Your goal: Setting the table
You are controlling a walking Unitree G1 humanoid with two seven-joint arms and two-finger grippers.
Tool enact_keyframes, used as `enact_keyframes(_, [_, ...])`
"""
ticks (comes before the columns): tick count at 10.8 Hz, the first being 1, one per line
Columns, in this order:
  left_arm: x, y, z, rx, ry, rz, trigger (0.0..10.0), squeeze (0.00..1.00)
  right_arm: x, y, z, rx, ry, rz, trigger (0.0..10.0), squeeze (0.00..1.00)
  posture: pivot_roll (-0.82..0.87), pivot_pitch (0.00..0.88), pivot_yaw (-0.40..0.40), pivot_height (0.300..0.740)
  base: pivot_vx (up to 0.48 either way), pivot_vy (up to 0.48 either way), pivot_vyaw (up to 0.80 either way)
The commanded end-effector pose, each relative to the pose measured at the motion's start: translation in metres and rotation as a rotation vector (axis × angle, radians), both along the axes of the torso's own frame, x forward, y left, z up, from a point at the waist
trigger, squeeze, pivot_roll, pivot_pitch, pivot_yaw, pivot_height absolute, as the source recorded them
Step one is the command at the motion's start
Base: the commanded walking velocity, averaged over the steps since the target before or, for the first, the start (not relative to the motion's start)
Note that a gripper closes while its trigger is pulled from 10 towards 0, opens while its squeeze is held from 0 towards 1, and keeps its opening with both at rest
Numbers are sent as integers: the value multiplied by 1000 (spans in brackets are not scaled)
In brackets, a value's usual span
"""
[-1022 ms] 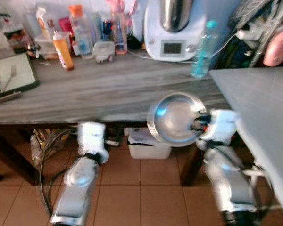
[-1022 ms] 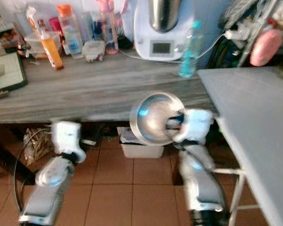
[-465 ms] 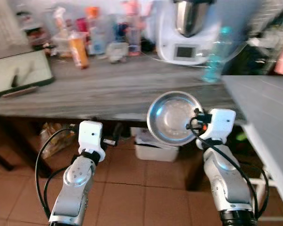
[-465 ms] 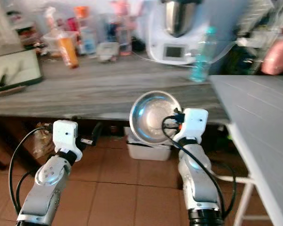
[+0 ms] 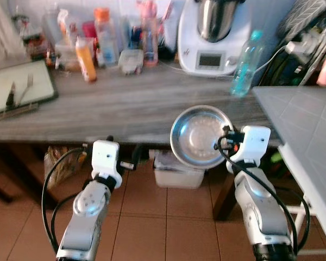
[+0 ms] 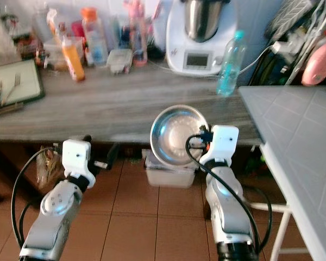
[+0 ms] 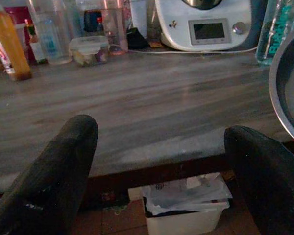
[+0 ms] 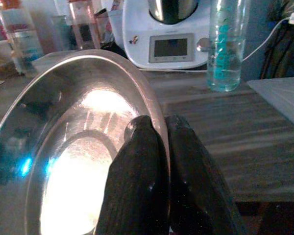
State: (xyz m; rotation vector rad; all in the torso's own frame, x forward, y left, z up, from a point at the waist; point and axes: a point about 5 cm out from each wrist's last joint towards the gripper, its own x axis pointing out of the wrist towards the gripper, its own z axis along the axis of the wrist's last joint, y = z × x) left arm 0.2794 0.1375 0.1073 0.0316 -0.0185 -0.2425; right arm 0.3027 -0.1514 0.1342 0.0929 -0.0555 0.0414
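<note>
Steel bowl, shiny and shallow, pinched at its rim by the right gripper and held upright on edge just before the near edge of the wooden counter, above the tiled floor. Over the last second the head views have swung and sharpened while the bowl kept its place in the grip, so the carry is holding and the setting-down is likely not yet begun. Left gripper hangs spread and empty before the counter (nothing between its fingers). Hard to read: the grey table runs off frame at right, and the fork on the tray is small and indistinct.
</note>
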Motion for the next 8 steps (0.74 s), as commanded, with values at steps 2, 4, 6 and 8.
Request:
enact_keyframes(2, [0, 0, 0, -2, 2, -9, 10000, 0, 1, 0, 4, 2, -19, -6, 10000, 0, 89, 0, 43, 740, 334, 0, 0])
enact_keyframes(4, [1, 0, 0, -4, 2, -12, 10000, 0, 2, 0, 5, -3, -22, -4, 10000, 0, 91, 0, 42, 740, 336, 0, 0])
enact_keyframes(6, [0, 0, -1, -5, 4, -14, 10000, 0, 2, 1, 4, -4, -23, -1, 10000, 0, 92, 0, 42, 740, 336, 0, 0])
enact_keyframes(8, [0, 0, -1, -1, 5, -13, 10000, 0, 2, 1, 4, -1, -22, -1, 10000, 0, 93, 0, 43, 740, 336, 0, 0])
